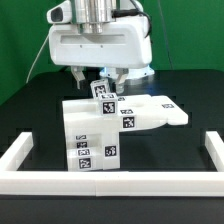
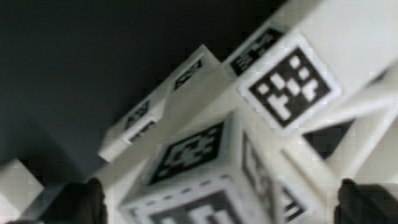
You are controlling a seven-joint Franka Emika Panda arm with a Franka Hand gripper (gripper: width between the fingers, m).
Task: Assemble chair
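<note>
The chair [image 1: 100, 135] is a cluster of white blocky parts with black-and-white tags in the middle of the black table. A flat slab [image 1: 155, 110] juts toward the exterior view's right. An upright tagged piece [image 1: 101, 92] rises from the top of the cluster. My gripper [image 1: 97, 78] hangs straight above it, open, one dark finger on each side of that piece. In the wrist view the tagged white part [image 2: 196, 160] fills the space between the fingertips [image 2: 75, 200], and gaps show on both sides. My gripper [image 2: 221, 203] holds nothing.
A low white border rail [image 1: 110, 180] runs along the front of the table, with side rails at the exterior view's left [image 1: 22, 148] and right [image 1: 206, 150]. The white robot body [image 1: 100, 40] looms over the cluster.
</note>
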